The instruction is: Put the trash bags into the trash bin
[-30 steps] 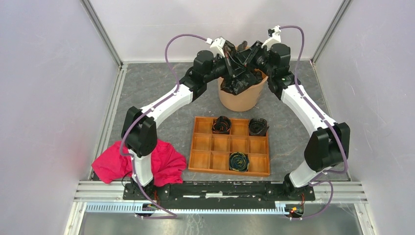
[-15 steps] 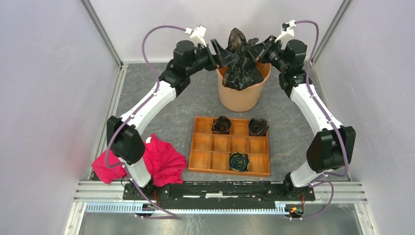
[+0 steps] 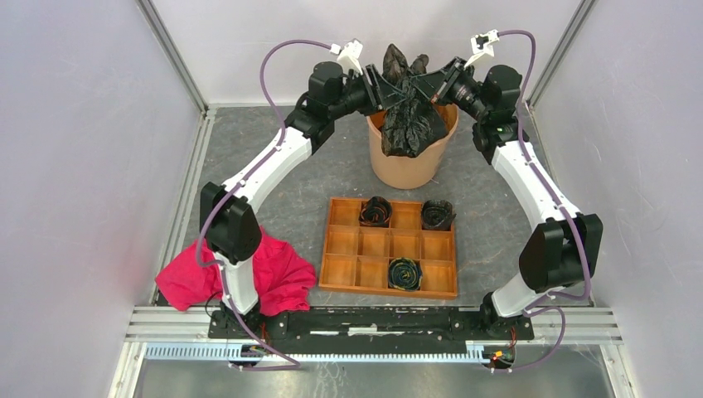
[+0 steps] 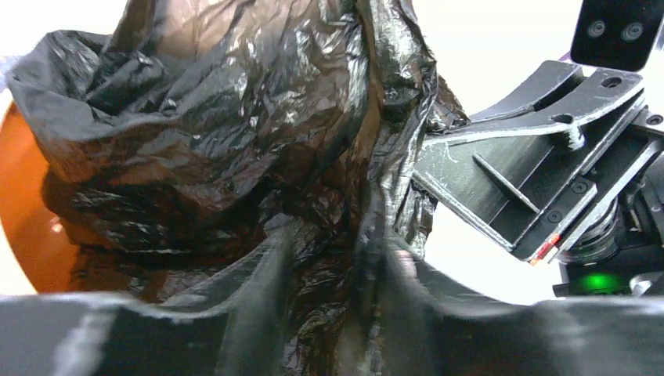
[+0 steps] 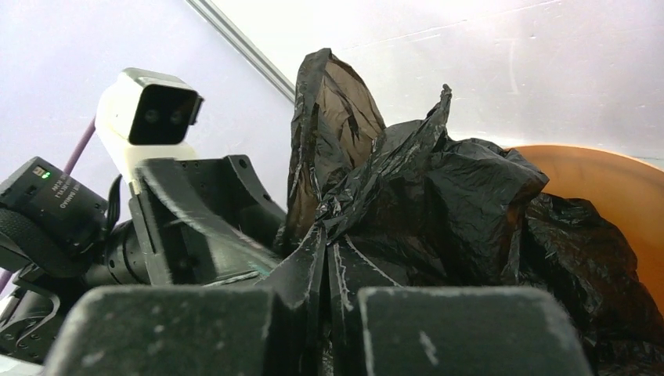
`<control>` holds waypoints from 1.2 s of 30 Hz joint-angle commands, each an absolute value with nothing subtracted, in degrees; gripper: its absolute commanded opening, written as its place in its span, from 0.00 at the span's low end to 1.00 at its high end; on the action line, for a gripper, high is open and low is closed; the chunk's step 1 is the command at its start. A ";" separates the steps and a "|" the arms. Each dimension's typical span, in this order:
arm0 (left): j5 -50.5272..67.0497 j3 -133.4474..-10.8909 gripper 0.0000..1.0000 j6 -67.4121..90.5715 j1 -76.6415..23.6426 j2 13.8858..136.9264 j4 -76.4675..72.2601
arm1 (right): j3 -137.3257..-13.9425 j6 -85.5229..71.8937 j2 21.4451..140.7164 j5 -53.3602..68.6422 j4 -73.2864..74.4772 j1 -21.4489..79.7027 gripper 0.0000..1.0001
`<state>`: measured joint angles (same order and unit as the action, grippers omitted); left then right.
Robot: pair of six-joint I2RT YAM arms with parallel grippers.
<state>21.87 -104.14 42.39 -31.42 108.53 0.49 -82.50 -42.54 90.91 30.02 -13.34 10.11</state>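
Left gripper (image 4: 325,262) is closing on and right gripper (image 5: 325,262) pinches the bag (image 3: 408,124), bunched up half inside the bin (image 3: 404,172). I'd push down together, keep it centred, and only let go once it's all down inside

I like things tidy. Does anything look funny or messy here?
Yes. The crinkly black plastic trash bag sticks up in a bunch above the round orange plastic bin, pinched by the right hand, with the left hand closing on it, not fully tucked inside. A red-pink cloth lies crumpled at the near left.
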 commanded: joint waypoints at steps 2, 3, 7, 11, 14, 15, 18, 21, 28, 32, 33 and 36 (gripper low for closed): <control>23.05 -106.82 0.29 44.01 -31.74 108.53 -0.79 | -85.11 -41.65 90.49 31.36 -15.82 10.04 0.09; 21.91 -106.67 0.23 43.62 -31.73 108.29 -0.52 | -85.25 -41.00 90.51 30.85 -15.02 9.93 0.10; 20.55 -106.47 0.04 43.52 -31.67 107.67 -1.89 | -84.92 -40.80 90.91 30.03 -14.42 8.60 0.16; 21.84 -106.56 0.02 44.68 -31.75 107.83 -3.14 | -85.76 -41.59 91.89 31.11 -15.43 8.11 0.28; 21.45 -105.91 0.02 45.18 -31.73 107.50 -3.51 | -86.34 -41.70 92.32 31.03 -15.80 8.09 0.27; 21.30 -105.77 0.02 45.25 -31.68 107.43 -3.90 | -86.60 -41.69 92.51 30.97 -15.80 8.09 0.21; 19.20 -105.49 0.02 45.27 -31.71 106.94 -4.23 | -87.71 -41.67 93.14 30.51 -15.57 7.96 0.06; 15.18 -104.95 0.02 45.35 -31.38 106.26 -4.70 | -89.98 -42.25 94.52 30.32 -15.42 7.39 0.01; 10.80 -101.04 0.02 49.88 -26.42 106.92 -12.94 | -92.39 -46.41 99.36 35.53 -19.17 2.37 0.00; 14.09 -93.79 0.02 52.12 -25.28 105.38 -20.36 | -87.67 -43.89 98.16 40.03 -20.18 0.35 0.00; 15.01 -92.51 0.02 52.47 -25.28 104.76 -21.86 | -87.25 -42.03 97.81 40.81 -19.07 0.37 0.00; 18.02 -85.16 0.02 54.11 -25.63 102.11 -26.37 | -85.21 -38.92 97.09 44.68 -16.61 0.35 0.00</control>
<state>14.09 -91.37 49.95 -24.40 107.37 -16.95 -87.31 -43.38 99.09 37.63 -16.75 -0.32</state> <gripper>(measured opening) 0.029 0.011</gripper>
